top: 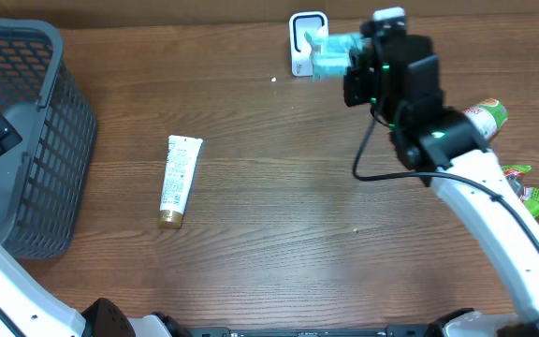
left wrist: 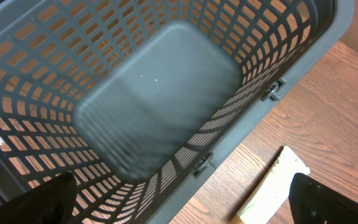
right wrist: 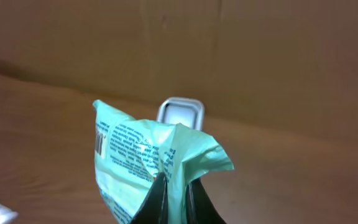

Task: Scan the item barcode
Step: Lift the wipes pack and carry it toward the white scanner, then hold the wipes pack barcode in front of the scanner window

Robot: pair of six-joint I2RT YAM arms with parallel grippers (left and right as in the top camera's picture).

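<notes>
My right gripper (right wrist: 174,186) is shut on a mint-green packet (right wrist: 135,155), pinching its crumpled edge. The packet's barcode (right wrist: 99,143) shows on its left side. Directly behind the packet stands the small white scanner (right wrist: 180,112). From overhead, the packet (top: 330,54) hangs just right of the scanner (top: 305,37) at the table's back edge, with the right gripper (top: 354,67) just right of it. My left gripper (left wrist: 185,214) is open with nothing between its fingers, hovering over the rim of the grey basket (left wrist: 278,68).
A white tube with a gold cap (top: 178,180) lies on the table right of the basket (top: 54,187); the left wrist view catches the tube (left wrist: 272,190) too. At the right edge lie a green-topped item (top: 487,118) and green packets (top: 533,190).
</notes>
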